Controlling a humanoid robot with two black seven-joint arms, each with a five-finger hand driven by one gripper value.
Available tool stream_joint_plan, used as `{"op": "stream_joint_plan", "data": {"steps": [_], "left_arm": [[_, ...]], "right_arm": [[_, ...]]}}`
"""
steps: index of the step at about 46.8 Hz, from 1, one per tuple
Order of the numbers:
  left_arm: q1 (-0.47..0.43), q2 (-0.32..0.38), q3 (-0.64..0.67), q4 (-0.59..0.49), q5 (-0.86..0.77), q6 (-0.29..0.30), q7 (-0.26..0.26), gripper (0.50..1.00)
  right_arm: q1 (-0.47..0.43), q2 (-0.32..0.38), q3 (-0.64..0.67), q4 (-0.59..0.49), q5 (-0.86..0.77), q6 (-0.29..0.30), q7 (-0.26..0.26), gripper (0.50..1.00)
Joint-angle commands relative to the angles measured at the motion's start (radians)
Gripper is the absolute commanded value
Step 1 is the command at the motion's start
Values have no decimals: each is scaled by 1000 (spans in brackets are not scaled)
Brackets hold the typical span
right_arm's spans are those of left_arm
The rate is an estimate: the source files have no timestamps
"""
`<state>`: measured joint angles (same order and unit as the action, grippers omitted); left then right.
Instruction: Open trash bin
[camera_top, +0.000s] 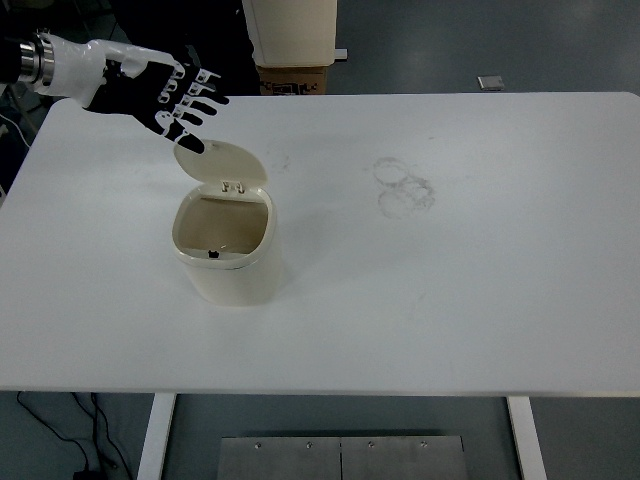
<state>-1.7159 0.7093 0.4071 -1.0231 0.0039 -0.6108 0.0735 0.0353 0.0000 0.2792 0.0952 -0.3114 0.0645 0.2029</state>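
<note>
No brand, label or writing could be read on anything in view. There was one trash bin (225, 255), cream-coloured with rounded corners, standing on the white table (480, 300) in its left half, roughly midway between the far and near edges. Its one lid (222, 165) stood flipped up on the hinge at the bin's far side, tilted back toward the far edge, so the inside of the bin lay open to the camera; a small dark catch showed at the near rim, and the inner wall looked tan. One robot hand was in view, the left hand (150, 90), black with white segments on its five fingers (190, 108), reaching in from the left edge over the table's far-left corner. Its fingers were spread and loosely extended, holding nothing, the tips pointing toward the bin. The lowest fingertip sat just at the upper left edge of the raised lid; whether it touched the lid could not be told. Several faint ring-shaped marks (403, 187) smudged the table right of the bin, toward the far edge. Beyond the far edge stood one brown cardboard box (295, 79) with a pale object above it.
</note>
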Motion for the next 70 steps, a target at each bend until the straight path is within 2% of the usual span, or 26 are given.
{"op": "stream_joint_plan", "data": {"steps": [1, 6, 13, 20, 26, 29, 33, 40, 41, 45, 50, 52, 53, 60, 70], "left_arm": [[61, 18, -72, 78, -22, 0, 0, 1000], [143, 61, -181, 170, -27, 0, -3, 1000], [294, 64, -356, 279, -28, 0, -6, 1000], [442, 65, -539, 319, -28, 0, -6, 1000], [536, 61, -678, 365, -30, 0, -11, 1000], [582, 52, -743, 402, -41, 0, -35, 1000], [636, 45, -817, 437, -59, 39, -78, 1000], [690, -31, -867, 495, -61, 85, -147, 1000], [711, -60, -876, 542, -62, 101, -185, 1000], [745, -108, -886, 607, -62, 117, -248, 1000], [800, -136, -922, 635, -62, 120, -322, 1000], [814, -137, -935, 637, -64, 120, -334, 1000], [849, -146, -980, 637, -64, 120, -360, 1000], [910, -178, -1077, 637, -64, 120, -374, 1000], [940, -195, -1087, 637, -90, 120, -376, 1000]], "right_arm": [[0, 0, 0, 0, 0, 0, 0, 991], [0, 0, 0, 0, 0, 0, 0, 991], [0, 0, 0, 0, 0, 0, 0, 991], [0, 0, -2, 0, 0, 0, 0, 991], [0, 0, 0, 0, 0, 0, 0, 991], [0, 0, 0, 0, 0, 0, 0, 991], [0, 0, 0, 0, 0, 0, 0, 991], [0, 0, 0, 0, 0, 0, 0, 991], [0, 0, 0, 0, 0, 0, 0, 991], [0, 0, 0, 0, 0, 0, 0, 991], [0, 0, 0, 0, 0, 0, 0, 991], [0, 0, 0, 0, 0, 0, 0, 991], [0, 0, 0, 0, 0, 0, 0, 991], [0, 0, 0, 0, 0, 0, 0, 991], [0, 0, 0, 0, 0, 0, 0, 991]]}}
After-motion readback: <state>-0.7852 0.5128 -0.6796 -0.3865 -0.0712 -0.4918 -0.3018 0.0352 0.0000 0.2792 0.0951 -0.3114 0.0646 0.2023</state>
